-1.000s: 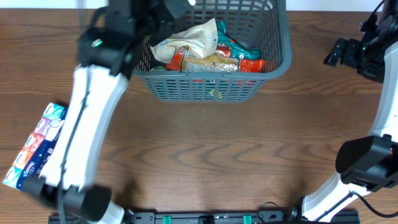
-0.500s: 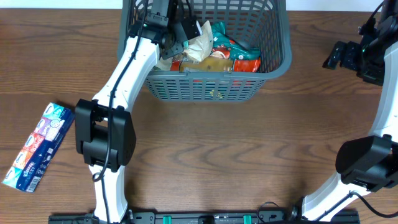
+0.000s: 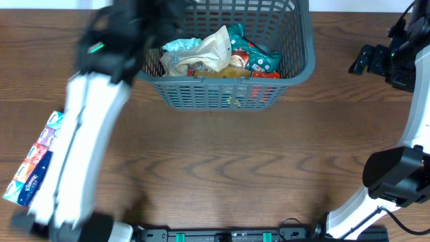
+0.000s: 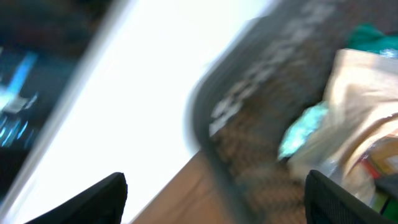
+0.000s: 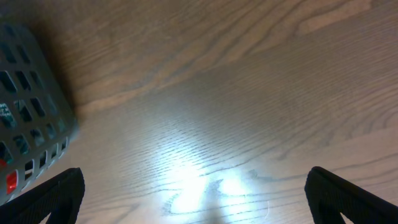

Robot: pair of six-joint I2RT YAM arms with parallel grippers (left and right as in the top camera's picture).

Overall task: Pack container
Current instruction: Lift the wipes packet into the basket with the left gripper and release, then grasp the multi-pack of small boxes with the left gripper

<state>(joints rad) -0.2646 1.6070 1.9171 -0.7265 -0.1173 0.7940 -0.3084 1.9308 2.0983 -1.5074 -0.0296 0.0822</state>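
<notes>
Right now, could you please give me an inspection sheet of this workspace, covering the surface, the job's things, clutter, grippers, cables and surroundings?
Surface: brown wood-grain table; a glare patch shows in the right wrist view.
Job's things: grey slotted container at the far side, holding several snack packets; a tissue pack lies outside it near the left edge.
Clutter: nothing seen.
Grippers: left gripper open and empty near a corner of the container, view blurred; right gripper open and empty over the table, right of the container.
Cables: thin black cable by the right arm's base.
Surroundings: black rail along the near edge; white surface beyond the far edge.
</notes>
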